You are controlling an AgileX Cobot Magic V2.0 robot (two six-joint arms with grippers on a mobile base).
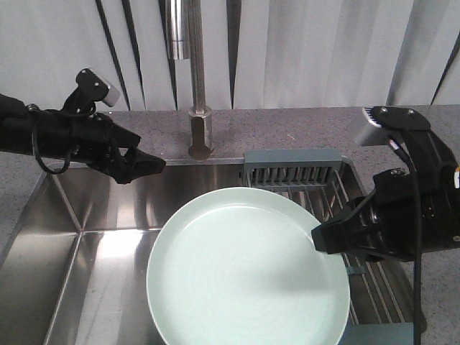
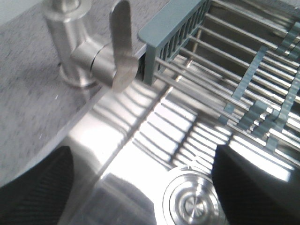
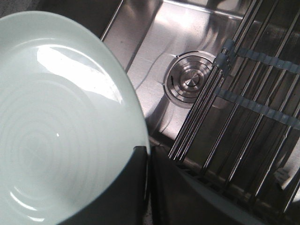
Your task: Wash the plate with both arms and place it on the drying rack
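Note:
The pale mint-green plate (image 1: 248,269) hangs over the steel sink, held flat and face up. My right gripper (image 1: 320,241) is shut on its right rim. In the right wrist view the rim of the plate (image 3: 61,126) sits pinched between the two black fingers of the right gripper (image 3: 149,164). My left gripper (image 1: 154,164) hovers over the sink's back left, near the tap base and apart from the plate. From its wrist the left gripper (image 2: 145,187) is open with nothing between its fingers (image 2: 42,183). The drying rack (image 1: 295,172) lies across the sink's right side.
A tall steel tap (image 1: 198,79) stands behind the sink, its lever (image 2: 119,47) close to the rack's slotted end (image 2: 173,37). The drain (image 3: 187,82) lies in the basin floor beside the rack rods (image 3: 253,108). Grey speckled counter (image 1: 302,129) surrounds the sink (image 1: 93,215).

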